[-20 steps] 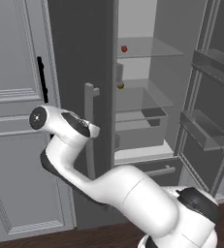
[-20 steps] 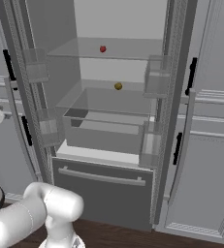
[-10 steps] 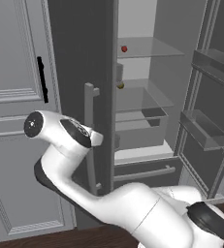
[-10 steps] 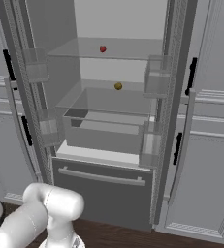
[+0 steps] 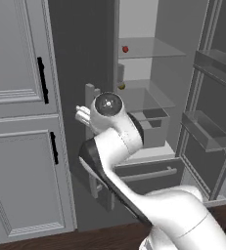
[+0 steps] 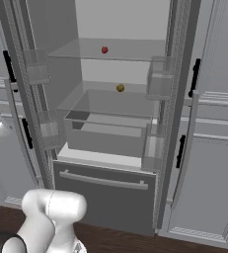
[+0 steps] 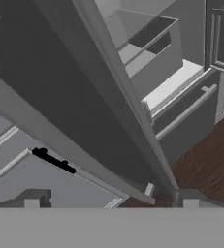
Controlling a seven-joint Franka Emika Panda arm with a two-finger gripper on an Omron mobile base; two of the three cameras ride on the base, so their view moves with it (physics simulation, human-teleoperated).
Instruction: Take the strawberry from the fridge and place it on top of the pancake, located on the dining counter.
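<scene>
The fridge [image 6: 110, 148] stands with both upper doors swung wide, showing its pale interior and glass shelves. On the upper shelf lies the strawberry [image 5: 125, 49], tiny and red, also at the shelf's middle in the right base view [image 6: 104, 50]. My gripper [image 5: 81, 115] hangs well below and left of it, outside the left door by its long handle [image 5: 90, 105]. In the hand view the gripper [image 7: 111, 198] is open, its fingertips [image 7: 35, 197] far apart, with the dark door's edge [image 7: 133, 121] running between. The pancake and dining counter are out of view.
A small yellow-brown ball [image 6: 120, 88] sits on the lower glass shelf above a crisper drawer [image 6: 105, 138]. Door bins [image 5: 207, 129] hang on the right door. Light grey panelled cabinets [image 5: 21, 122] flank the fridge. The bottom drawer's bar handle [image 6: 103, 180] faces me above the wood floor.
My arm has swung right, its upper joint moving from in front of the cabinet toward the left fridge door. The fridge and fruit have not moved.
</scene>
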